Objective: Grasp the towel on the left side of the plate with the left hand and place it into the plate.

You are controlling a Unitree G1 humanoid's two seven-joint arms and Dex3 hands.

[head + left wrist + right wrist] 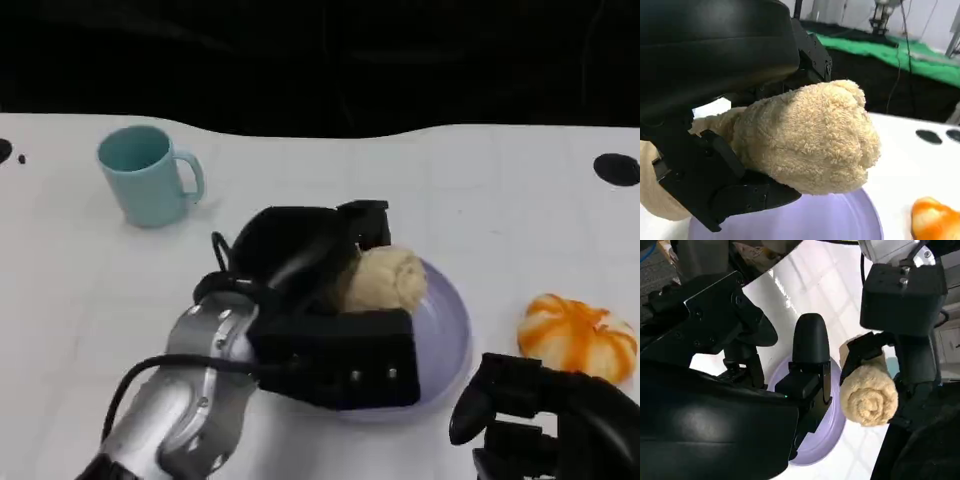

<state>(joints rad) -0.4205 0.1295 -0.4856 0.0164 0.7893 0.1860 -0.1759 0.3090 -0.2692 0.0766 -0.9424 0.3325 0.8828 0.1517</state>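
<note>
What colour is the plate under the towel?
The plate is light purple, clearest in the head view.

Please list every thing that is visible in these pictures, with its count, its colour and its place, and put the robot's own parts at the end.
towel: one, beige, rolled, held by the left hand above the plate
plate: one, pale purple, middle of the table, under the towel
mug: one, light teal, upright, far left of the table, apart from the plate
pumpkin-shaped thing: one, orange and white, on the table to the right of the plate
table: one, white, with black round marks at its left and right edges
green cloth: one, green, beyond the table in the left wrist view
left hand: one, black on a silver forearm, fingers around the towel
right hand: one, black, lower right, holds nothing
</note>
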